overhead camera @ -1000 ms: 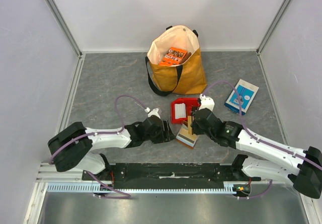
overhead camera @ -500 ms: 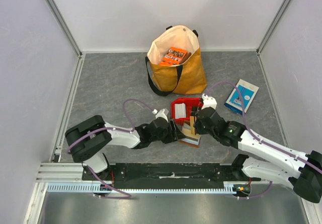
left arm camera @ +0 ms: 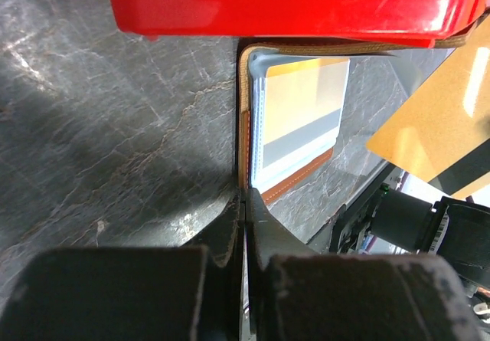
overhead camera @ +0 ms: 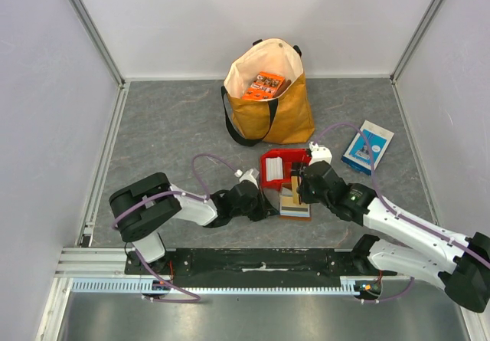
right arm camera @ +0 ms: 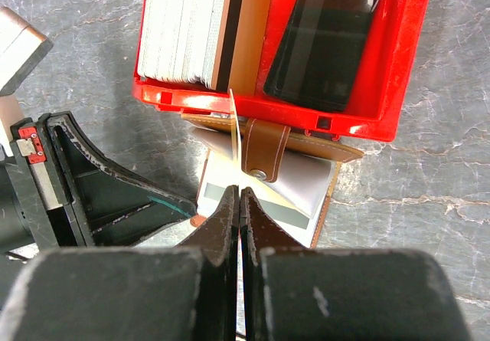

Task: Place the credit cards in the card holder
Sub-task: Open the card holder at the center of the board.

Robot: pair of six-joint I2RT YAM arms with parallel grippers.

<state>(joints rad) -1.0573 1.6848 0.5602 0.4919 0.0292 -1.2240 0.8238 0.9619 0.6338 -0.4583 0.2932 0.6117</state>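
Note:
The brown card holder lies open on the table just in front of the red bin. My left gripper is shut on the card holder's left edge; a clear pocket shows a pale card inside. My right gripper is shut on a tan credit card, held upright and edge-on over the holder's snap tab. That tan card hangs to the right in the left wrist view. More credit cards stand stacked in the bin beside a dark one.
A tan tote bag with orange packets stands behind the bin. A blue-and-white box lies at the right. The left gripper's fingers sit close to the left of the right gripper.
My left gripper moved right to the card holder and shut on its edge. The right gripper stayed shut on the tan card and shifted slightly over the holder.

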